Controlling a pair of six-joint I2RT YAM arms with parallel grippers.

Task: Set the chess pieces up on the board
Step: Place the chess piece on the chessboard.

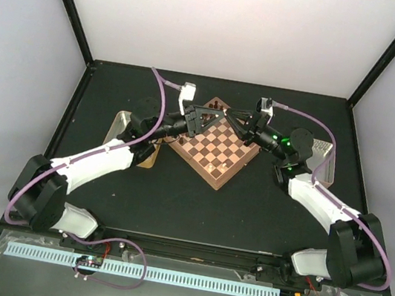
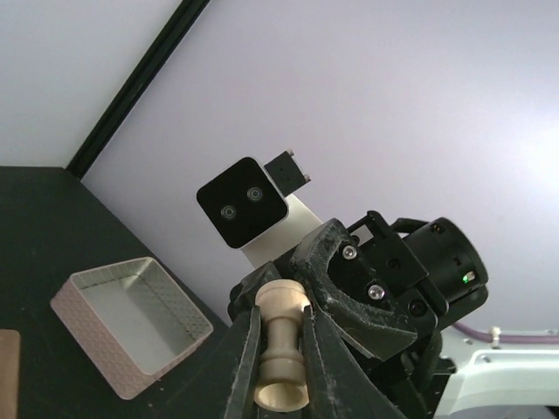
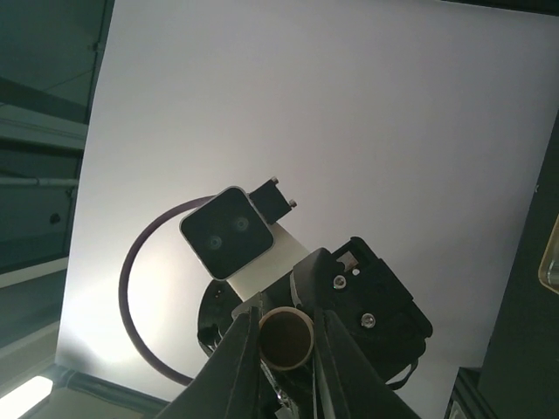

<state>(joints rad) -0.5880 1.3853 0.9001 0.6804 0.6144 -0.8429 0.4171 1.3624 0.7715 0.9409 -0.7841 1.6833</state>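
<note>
1. One pale chess piece [image 2: 280, 349] is held off the board [image 1: 212, 150], above its far part. Two grippers grip it from opposite sides.
2. The left gripper [image 2: 281, 305] is clamped on the piece's narrow waist. The right gripper [image 3: 286, 319] faces it head-on, clamped on the piece's round end.
3. There is one board, lying cornerwise on the black table [image 1: 175, 197]. A few dark pieces [image 1: 217, 106] stand at its far corner and a few pale ones [image 1: 218, 167] by its near corner, all too small to count.
4. There are two trays. A tan tray [image 1: 121, 122] lies left of the board, largely under the left arm [image 1: 97, 162], so its contents are hidden. A metal tray [image 1: 326, 150] lies to the right, partly behind the right arm [image 1: 317, 197].
5. Both arms reach in over the board's side corners and cover some squares.
</note>
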